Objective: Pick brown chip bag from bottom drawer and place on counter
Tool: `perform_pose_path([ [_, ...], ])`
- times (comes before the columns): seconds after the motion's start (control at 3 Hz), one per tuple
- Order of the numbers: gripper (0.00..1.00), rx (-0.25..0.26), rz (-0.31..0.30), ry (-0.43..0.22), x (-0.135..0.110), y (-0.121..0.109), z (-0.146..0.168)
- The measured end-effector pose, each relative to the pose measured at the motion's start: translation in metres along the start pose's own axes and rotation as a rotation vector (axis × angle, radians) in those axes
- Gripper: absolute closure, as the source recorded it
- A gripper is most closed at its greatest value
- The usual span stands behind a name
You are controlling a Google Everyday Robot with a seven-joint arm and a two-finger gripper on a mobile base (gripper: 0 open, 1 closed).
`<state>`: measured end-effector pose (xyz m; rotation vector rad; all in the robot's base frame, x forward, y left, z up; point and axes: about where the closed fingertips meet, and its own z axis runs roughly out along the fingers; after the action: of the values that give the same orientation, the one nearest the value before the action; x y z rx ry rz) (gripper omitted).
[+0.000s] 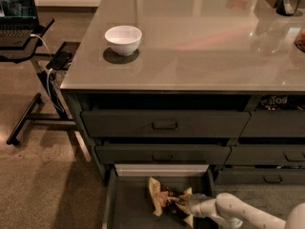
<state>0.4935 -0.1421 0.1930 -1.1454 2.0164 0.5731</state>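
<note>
Item one: my pincer (183, 203) sits low inside the open drawer (129, 210), at 6 o'clock in the view. My white arm (238, 213) reaches it from the 4 o'clock corner. Item two: the pincer is closed on the bag (159, 197), gripping its right end. Tan folds of the bag stand above and below the grip, so the tips themselves are partly buried in the crumple. Item three: the bag lies in the drawer, crinkled, with its dark middle facing up and its pale edge towards 9 o'clock. It sits near the drawer's pale rear edge (162, 170), right of centre, and whether it rests on the drawer floor or is just clear of it I cannot tell. Item four: two handled drawers (164, 124) stand above, both pushed in. Item five: the bench (200, 56) is glossy grey, with a white bowl (123, 38) upright at its 10 o'clock area, well apart from the bag. Item six: a laptop (16, 13) rests on a black stand (28, 113) at 9 o'clock of the bench, apart from it, on the speckled floor (47, 190).
</note>
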Motion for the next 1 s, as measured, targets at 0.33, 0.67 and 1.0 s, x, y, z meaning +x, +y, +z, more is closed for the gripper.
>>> perform_pose_path([
  [0.33, 1.0, -0.006, -0.032, -0.032, -0.028, 0.005, -0.04],
  [0.67, 1.0, 0.016, -0.078, -0.074, -0.065, 0.008, -0.087],
  [1.0, 1.0, 0.033, -0.137, -0.105, -0.1, 0.012, -0.127],
])
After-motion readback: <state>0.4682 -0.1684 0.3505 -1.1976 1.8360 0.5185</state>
